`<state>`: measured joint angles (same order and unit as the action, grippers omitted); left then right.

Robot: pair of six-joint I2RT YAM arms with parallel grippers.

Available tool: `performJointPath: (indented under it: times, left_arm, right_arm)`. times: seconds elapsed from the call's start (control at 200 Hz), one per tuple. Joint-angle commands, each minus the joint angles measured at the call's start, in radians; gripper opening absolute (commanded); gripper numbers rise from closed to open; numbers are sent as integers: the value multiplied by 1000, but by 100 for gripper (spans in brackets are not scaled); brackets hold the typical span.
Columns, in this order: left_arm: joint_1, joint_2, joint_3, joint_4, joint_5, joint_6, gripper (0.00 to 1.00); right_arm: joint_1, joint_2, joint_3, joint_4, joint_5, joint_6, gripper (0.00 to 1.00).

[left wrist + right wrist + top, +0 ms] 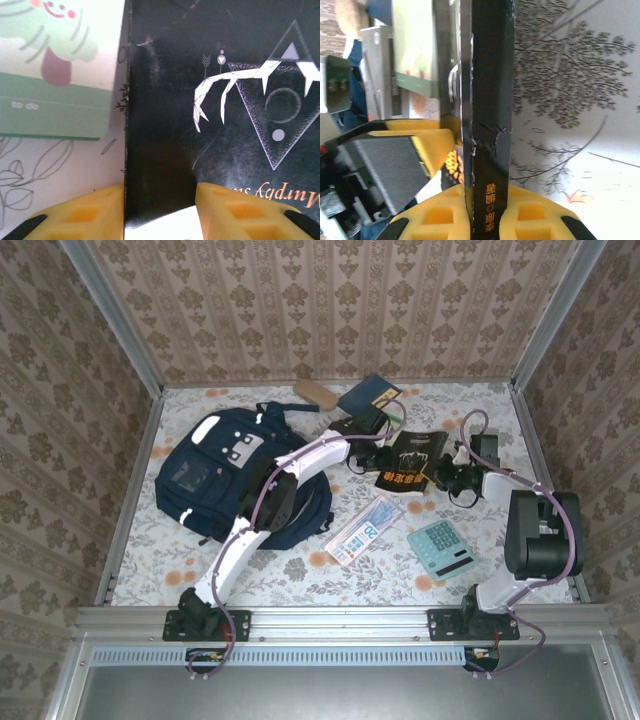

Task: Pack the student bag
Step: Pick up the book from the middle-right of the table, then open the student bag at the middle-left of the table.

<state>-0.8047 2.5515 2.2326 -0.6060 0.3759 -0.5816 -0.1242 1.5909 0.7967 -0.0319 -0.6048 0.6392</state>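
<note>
The right end effector (482, 220) is clenched on the black book's (487, 75) edge, and the left end effector (160, 210) stands released astride it. The lift probably needs a firm pinch and a level book. The student bag (215, 475) lies well to their left.

One bag (205, 475), two books (410, 468), one calculator (441, 548)

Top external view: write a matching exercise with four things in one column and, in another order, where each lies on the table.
Things:
1 student bag
2 black book
3 calculator
4 dark blue booklet

Places:
A far edge
B near right
C left half
D centre

Pairs: 1-C; 2-D; 3-B; 4-A
</note>
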Motion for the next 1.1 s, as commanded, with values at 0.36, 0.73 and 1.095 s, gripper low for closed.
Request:
performJointPath:
  times: [0.36, 0.73, 1.095]
  left_arm:
    - [54, -465, -177, -49, -77, 68, 61]
    - [178, -879, -735, -152, -267, 218, 59]
    - [174, -913, -931, -162, -243, 279, 48]
  right_arm:
    - [20, -246, 22, -7, -110, 19, 0]
    - [73, -404, 29, -17, -133, 74, 0]
    - [172, -409, 14, 13, -88, 106, 0]
